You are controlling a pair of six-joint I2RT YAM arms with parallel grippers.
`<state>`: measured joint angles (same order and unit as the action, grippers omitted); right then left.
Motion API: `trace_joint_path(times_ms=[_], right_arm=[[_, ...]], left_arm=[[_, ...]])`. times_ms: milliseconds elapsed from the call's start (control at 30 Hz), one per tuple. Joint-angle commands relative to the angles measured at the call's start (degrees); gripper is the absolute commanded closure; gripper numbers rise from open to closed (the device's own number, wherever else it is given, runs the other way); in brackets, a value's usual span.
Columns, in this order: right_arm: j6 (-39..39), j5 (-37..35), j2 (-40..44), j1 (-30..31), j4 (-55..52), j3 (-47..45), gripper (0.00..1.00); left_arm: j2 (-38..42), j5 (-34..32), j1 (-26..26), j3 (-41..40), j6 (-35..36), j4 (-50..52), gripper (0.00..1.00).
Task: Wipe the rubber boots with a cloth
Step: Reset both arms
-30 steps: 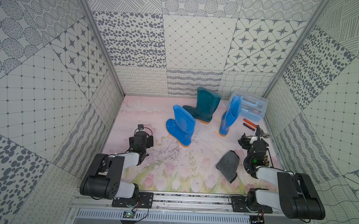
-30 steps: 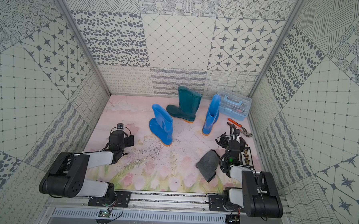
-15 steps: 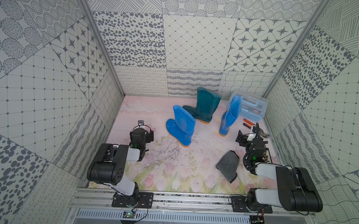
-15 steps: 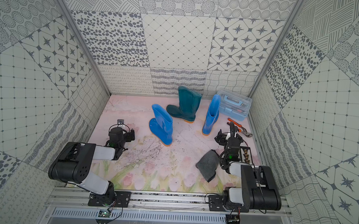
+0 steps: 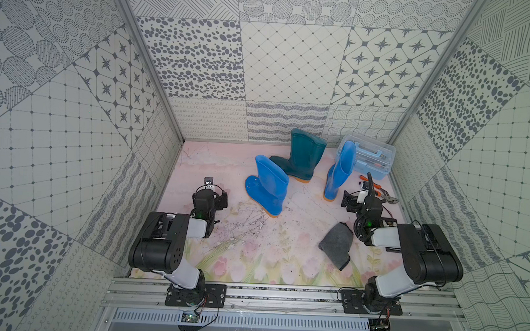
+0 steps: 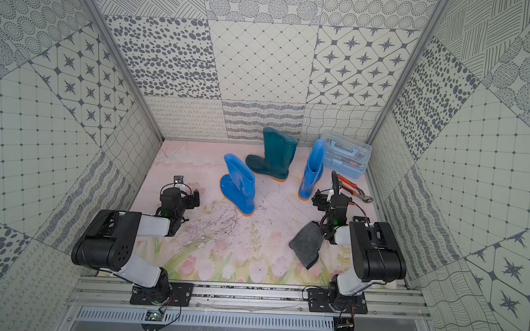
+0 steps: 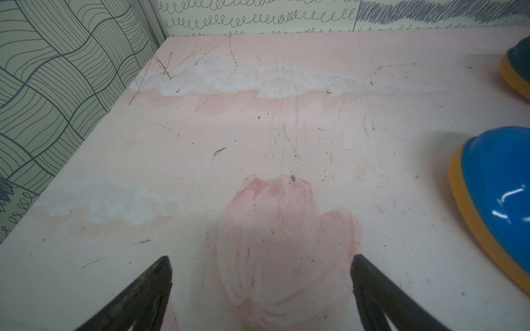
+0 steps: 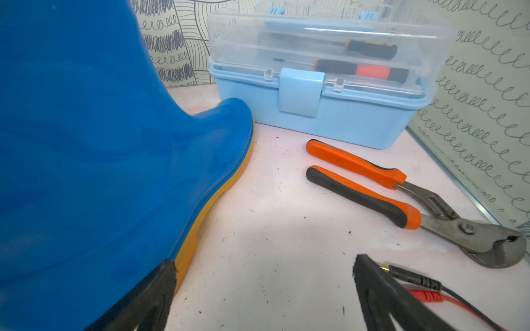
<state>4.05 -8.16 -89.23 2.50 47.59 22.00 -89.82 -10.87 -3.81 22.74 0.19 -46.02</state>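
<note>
Currently both sets of jaws stand wide apart and empty. The left gripper point(image 7: 261, 286) hovers over bare table point(image 7: 200, 129) at the left. The right gripper point(image 8: 263, 286) sits low by the heel of the right blue boot point(image 8: 100, 157). The cloth point(image 5: 335, 249) lies crumpled on the near right, close to the right gripper and untouched.

All three boots stand upright toward the far side: the middle blue boot point(image 5: 267, 188), the teal boot point(image 5: 304, 160) behind it, and the right blue boot by the toolbox point(image 5: 371, 160). The cloth looks limp and light, so a pinch on its raised fold should lift it. The boots look glossy, hollow and easily tipped. Steadying one at the shaft rim seems wise while wiping.
</note>
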Motion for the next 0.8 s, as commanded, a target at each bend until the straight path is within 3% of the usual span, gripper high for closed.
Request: trace_joint_path(times_ms=[0,767], right_arm=[[-0.6,0.12,0.47,0.05,1.9,0.59,0.02],[-0.58,0.17,0.54,0.05,1.71,0.6,0.02]], left_arm=[[-0.19,1.03,1.09,0.51,0.34,-2.85,0.03],[-0.27,3.36,1.43,0.82,0.83,-2.15,0.03]])
